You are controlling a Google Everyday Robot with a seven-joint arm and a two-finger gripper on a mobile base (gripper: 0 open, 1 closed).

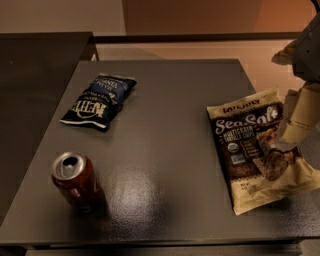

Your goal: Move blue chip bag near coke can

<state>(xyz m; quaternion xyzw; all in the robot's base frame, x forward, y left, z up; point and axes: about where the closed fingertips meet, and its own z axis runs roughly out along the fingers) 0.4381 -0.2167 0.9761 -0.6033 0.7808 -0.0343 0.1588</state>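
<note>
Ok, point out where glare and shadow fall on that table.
Camera view: glare spreads on the dark grey tabletop beside the dark red-brown soda can; camera view: the small navy crinkly chip bag shows a shadow along its near edge; camera view: the beige gripper at the right edge, over the tan-and-brown Sea Salt bag, is warmly lit.

Matt gripper (296, 131) rt edge; glossy table (165, 150)

Interior consistent with an office break area, not confirmed: plain dark table (165, 90) bearing packaged snacks, namely blue chip bag (99, 101), tan Sea Salt bag (250, 150) and coke can (75, 182), bare wall (60, 15) behind, robot gripper (295, 131) at the table's right edge.
</note>
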